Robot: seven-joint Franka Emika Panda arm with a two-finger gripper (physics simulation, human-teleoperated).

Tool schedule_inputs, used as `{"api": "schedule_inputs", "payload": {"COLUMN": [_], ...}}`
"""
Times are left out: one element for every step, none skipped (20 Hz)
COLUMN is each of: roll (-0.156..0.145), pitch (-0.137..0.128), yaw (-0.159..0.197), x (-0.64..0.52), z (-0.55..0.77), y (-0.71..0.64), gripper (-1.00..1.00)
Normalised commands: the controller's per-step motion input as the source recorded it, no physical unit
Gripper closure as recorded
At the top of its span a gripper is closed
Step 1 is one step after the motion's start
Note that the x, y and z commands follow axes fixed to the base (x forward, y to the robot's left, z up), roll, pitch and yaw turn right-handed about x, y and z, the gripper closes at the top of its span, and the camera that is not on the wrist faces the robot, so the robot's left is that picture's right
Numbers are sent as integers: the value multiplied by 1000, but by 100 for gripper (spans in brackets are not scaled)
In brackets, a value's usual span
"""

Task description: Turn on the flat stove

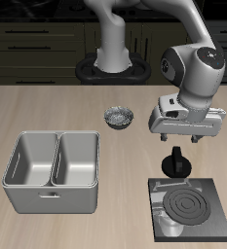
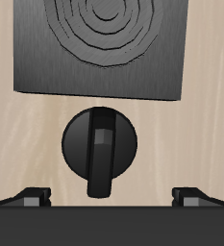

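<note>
The flat stove is a thin dark grey slab near the table's front edge. Its ringed burner is grey, not glowing. The black ridged knob stands on the table just behind the stove. My gripper hangs just above the knob, open and empty, with a finger on either side and apart from it. In the wrist view the knob sits between the two fingertips, its ridge pointing toward the burner, and the gripper is spread wider than the knob.
A grey double-basin metal tray stands beside the stove near the front edge. A small metal bowl sits farther back, beside the gripper. The robot's base is at the table's back.
</note>
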Motion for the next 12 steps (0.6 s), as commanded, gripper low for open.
{"api": "schedule_inputs", "payload": {"roll": [-14,2,-19,-15,-30,16,-19,-31,23,-6,30,-37], "pitch": [22,-11,-3,41,41,47,69,-34,45,31,-1,-4], "yaw": [-26,27,-28,-34,-27,1,-74,26,-32,-10,4,18], "x": [53,-23,-20,-72,-31,27,-17,-13,-6,-77,-67,-107], "z": [-266,-222,-237,-317,-309,-338,-291,-172,-307,-243,-226,-245], "y": [-93,-69,-69,-78,-33,15,-38,71,69,106,130,64], "gripper": [-100,-100,-100,-100,-100,-100,-100,-100,-100,-100,-100,-100]}}
